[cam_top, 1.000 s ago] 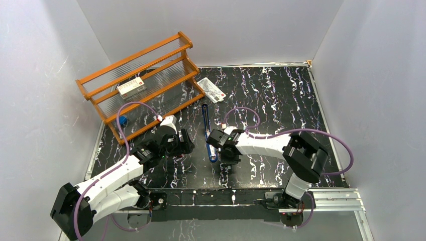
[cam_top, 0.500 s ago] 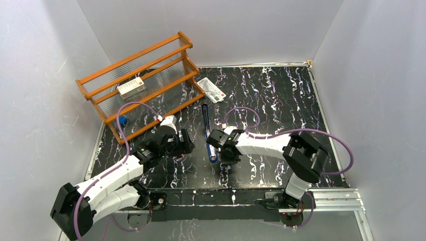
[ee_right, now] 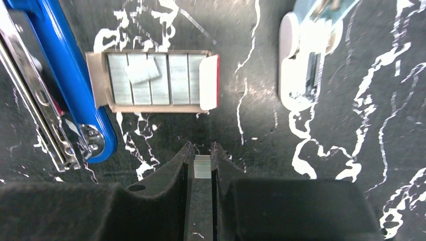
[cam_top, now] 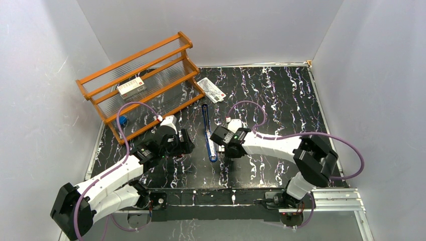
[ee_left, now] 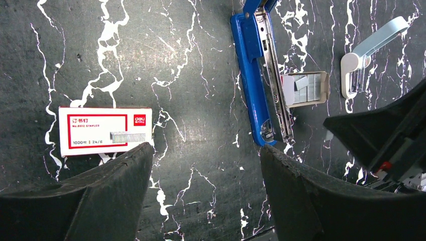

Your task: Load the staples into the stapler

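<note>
One light, likely brittle staple strip (ee_right: 202,167) is pinched by its flat sides in the right gripper (ee_right: 202,151), lower centre; the left gripper (ee_left: 206,148) is spread wide

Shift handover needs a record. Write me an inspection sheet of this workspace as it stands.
Surface: black table with white veining; no damage seen.
Job's things: stapler lying open, metal channel bared; staple tray beside it, strips inside, one askew; box sleeve apart on the table.
Clutter: pale blue tool near the tray; white packet; larger red-and-white box on the orange rack.
Pincers: left pincer open, empty; right pincer shut on a staple strip.
Cables: purple cables looping over both arms; no snag seen.
Surroundings: plain white walls; nothing else seen.
</note>
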